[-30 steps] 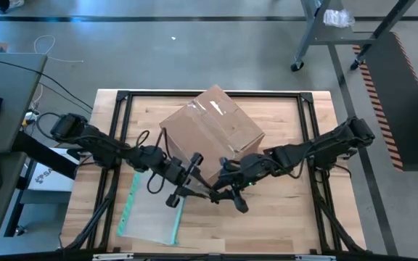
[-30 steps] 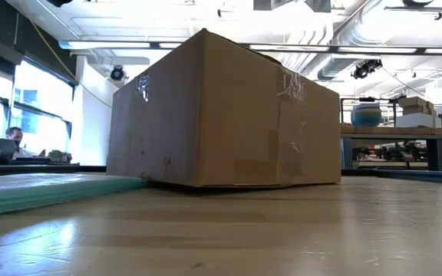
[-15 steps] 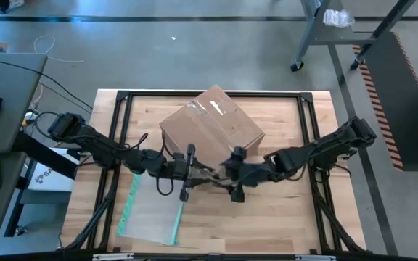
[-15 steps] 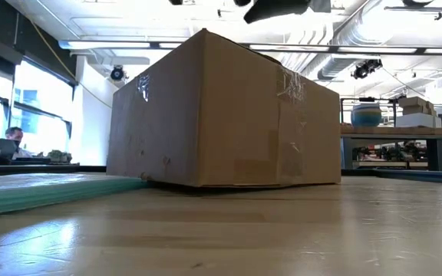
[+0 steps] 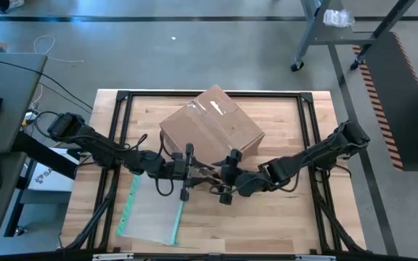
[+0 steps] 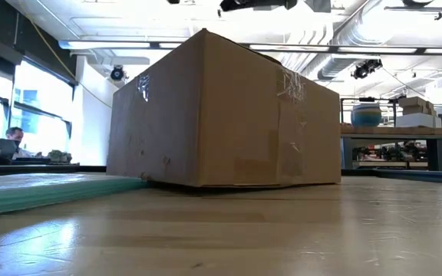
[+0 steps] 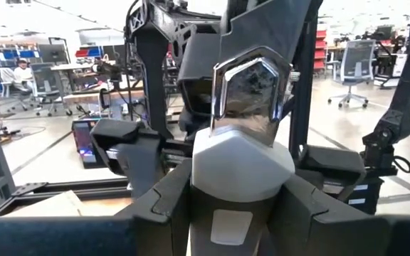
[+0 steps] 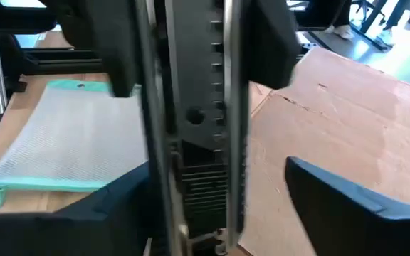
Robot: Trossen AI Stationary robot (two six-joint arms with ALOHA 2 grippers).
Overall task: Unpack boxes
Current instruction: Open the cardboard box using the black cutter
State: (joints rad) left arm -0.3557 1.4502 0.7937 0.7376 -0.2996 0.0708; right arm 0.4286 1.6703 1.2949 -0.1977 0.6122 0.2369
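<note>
Your cardboard box (image 5: pixel 210 129) sits at the back middle of the worktop (image 5: pixel 281 217), turned at an angle, flaps shut and clear tape (image 5: pixel 212 109) running along its top seam. Nothing has been taken out of it yet, so I judge that opening the seam is what lies ahead.

Both arms meet just in front of the box's near corner. Your left pincer (image 5: pixel 189 172) hangs over the worktop between the box and the flat clear pouch with the teal edge (image 5: pixel 151 210), and it appears to grip a slim dark tool, most likely a cutter; the left wrist view shows its white and shiny metal part between the fingers, with the other arm behind it. Your right pincer (image 5: pixel 227 177) faces it, almost touching. Its fingers stand apart, with the dark tool body between them in the right wrist view, and I cannot tell whether they bear on it.

To do this well, settle the tool first: let one pincer own it firmly before the other lets go. Then lift clear of the near corner and approach the tape from above, following the seam's diagonal line. Keep the free pincer pressing a flap so the box cannot slide or spin.
</note>
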